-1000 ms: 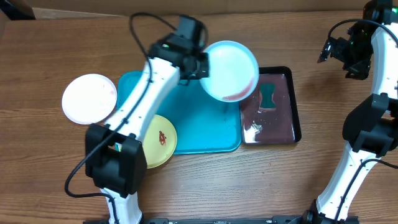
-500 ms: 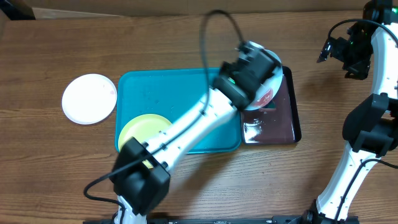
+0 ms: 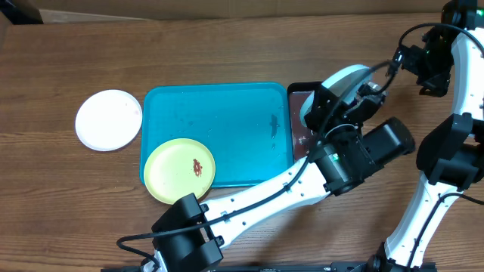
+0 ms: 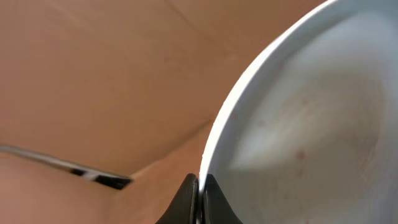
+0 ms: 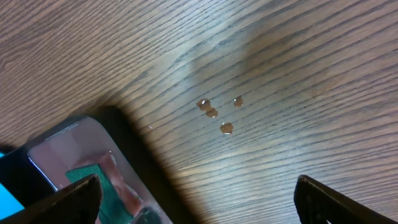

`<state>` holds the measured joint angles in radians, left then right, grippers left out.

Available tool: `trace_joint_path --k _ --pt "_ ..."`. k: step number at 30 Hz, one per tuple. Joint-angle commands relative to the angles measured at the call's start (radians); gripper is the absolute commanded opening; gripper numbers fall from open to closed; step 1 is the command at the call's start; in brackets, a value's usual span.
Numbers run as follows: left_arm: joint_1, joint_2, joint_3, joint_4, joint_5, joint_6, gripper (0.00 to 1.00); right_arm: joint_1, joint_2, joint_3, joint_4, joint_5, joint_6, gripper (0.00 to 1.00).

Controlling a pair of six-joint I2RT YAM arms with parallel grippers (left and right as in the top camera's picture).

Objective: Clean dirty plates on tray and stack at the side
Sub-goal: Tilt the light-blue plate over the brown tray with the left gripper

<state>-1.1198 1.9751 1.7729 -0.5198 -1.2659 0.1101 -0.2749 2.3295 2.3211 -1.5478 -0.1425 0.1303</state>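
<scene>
My left gripper (image 4: 200,198) is shut on the rim of the light blue plate (image 4: 311,124), with the thin edge pinched between its two black fingers. Overhead, that plate (image 3: 344,79) is held tilted on edge above the black tray, and the left gripper (image 3: 327,98) sits at its lower rim. The yellow-green plate (image 3: 179,170), marked with a red smear, lies on the front left corner of the turquoise tray (image 3: 227,113). A white plate (image 3: 109,119) rests on the table left of the tray. My right gripper (image 3: 401,60) hangs open at the far right, holding nothing.
The black tray (image 3: 297,94) of dark liquid lies right of the turquoise tray, mostly hidden under my left arm. In the right wrist view its corner (image 5: 127,155) and a green sponge (image 5: 93,180) show at lower left. Brown droplets (image 5: 217,112) dot the wooden table.
My left arm swung right with the light blue plate, from over the turquoise tray to above the black tray, and tipped it on edge. The right arm has not moved.
</scene>
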Motion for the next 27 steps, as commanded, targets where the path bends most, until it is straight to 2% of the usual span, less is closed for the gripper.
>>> trace_joint_path --k 1,5,9,21,25,27 --pt "-0.021 -0.002 0.030 0.051 -0.196 0.114 0.04 -0.002 -0.024 0.014 0.002 -0.006 0.000 1.00" --pt "-0.040 -0.002 0.030 0.111 -0.238 0.171 0.04 -0.001 -0.024 0.014 0.002 -0.006 0.000 1.00" --pt "-0.032 -0.002 0.030 0.113 -0.177 0.163 0.04 -0.002 -0.024 0.014 0.002 -0.006 0.000 1.00" --pt "-0.011 -0.002 0.030 0.131 -0.186 0.161 0.04 -0.002 -0.024 0.014 0.002 -0.006 0.000 1.00" --pt "-0.013 -0.002 0.030 0.132 -0.181 0.027 0.04 -0.002 -0.024 0.014 0.002 -0.006 0.000 1.00" --pt "-0.030 -0.002 0.030 0.128 -0.174 0.010 0.04 -0.002 -0.024 0.014 0.002 -0.006 0.000 1.00"
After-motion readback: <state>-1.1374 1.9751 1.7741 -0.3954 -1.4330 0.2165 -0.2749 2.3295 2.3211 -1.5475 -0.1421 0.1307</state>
